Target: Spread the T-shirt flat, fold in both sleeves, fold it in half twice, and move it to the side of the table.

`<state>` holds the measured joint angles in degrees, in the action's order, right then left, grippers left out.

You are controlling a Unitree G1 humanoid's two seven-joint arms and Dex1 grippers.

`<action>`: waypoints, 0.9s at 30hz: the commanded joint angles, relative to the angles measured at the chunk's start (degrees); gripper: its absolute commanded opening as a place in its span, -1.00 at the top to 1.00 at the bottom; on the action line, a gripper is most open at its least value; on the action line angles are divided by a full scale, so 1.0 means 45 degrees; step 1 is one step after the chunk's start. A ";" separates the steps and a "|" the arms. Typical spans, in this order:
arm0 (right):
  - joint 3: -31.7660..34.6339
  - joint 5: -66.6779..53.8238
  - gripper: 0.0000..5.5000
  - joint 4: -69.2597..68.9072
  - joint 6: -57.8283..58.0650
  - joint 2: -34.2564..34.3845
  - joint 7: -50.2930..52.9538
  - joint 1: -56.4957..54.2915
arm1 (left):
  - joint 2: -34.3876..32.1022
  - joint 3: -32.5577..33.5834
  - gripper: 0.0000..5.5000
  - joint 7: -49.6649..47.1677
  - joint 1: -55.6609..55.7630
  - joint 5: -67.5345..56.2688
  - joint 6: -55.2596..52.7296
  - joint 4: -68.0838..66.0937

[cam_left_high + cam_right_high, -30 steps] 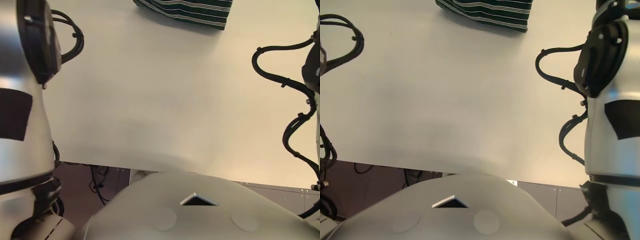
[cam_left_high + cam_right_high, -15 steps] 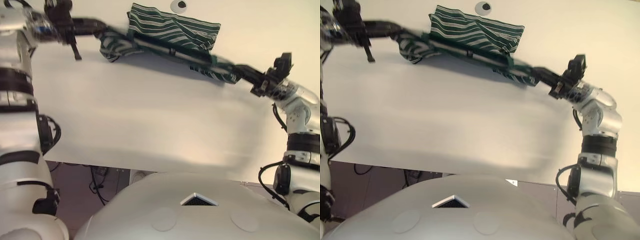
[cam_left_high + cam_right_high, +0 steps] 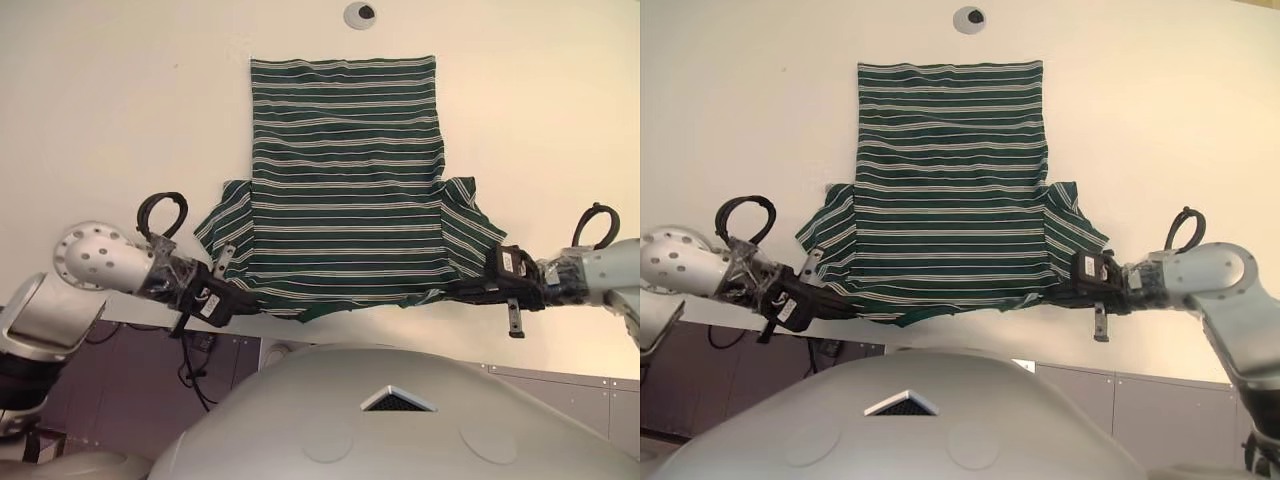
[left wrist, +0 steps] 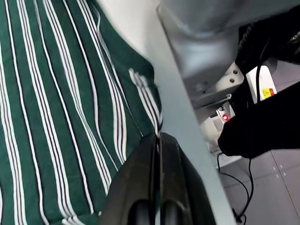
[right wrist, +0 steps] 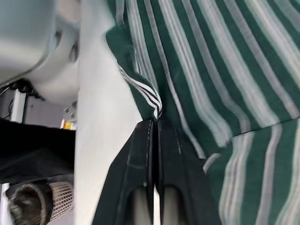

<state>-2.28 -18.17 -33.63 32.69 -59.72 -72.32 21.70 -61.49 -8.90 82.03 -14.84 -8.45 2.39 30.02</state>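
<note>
Now looking down on the T-shirt (image 3: pixel 345 180), dark green with thin white stripes, spread out on the pale table (image 3: pixel 120 130) with its straight hem toward the far side and both short sleeves fanned out near the front edge. Pinched at the near left corner by the left gripper (image 3: pixel 240 297), fingers pressed together on a fold of striped cloth right at the table's edge (seen plainly from the left wrist). Pinched likewise at the near right corner by the right gripper (image 3: pixel 462 290), fingers closed on a small peak of fabric, just beside the right sleeve. Both held low at the front edge. Slightly rumpled along the near edge between the two grips, smooth over the body. Beyond the far hem, apart from the cloth, a small round grey disc (image 3: pixel 360 14) on the table.
</note>
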 commanded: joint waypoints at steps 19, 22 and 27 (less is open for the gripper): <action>-0.3269 0.4107 0.62 1.8231 -0.6271 0.9125 0.8335 -1.2879 | 0.7876 -0.7037 0.63 -1.1560 1.4109 0.7189 0.2721 -2.0528; -0.3718 0.5026 0.62 2.0815 -0.6561 0.9496 0.9542 -1.3585 | 0.8509 -0.8780 0.63 -1.4586 1.4859 0.9319 0.2545 -2.2205; -0.3677 0.5806 0.62 2.3678 -0.6923 0.9547 1.1962 -1.4945 | 0.9133 -0.8899 0.63 -1.8443 1.6033 1.0284 0.1601 -2.3767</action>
<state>-17.01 0.64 56.70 1.32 -18.00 -28.14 -42.52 -22.98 -46.46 11.87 53.26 31.04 10.06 -66.38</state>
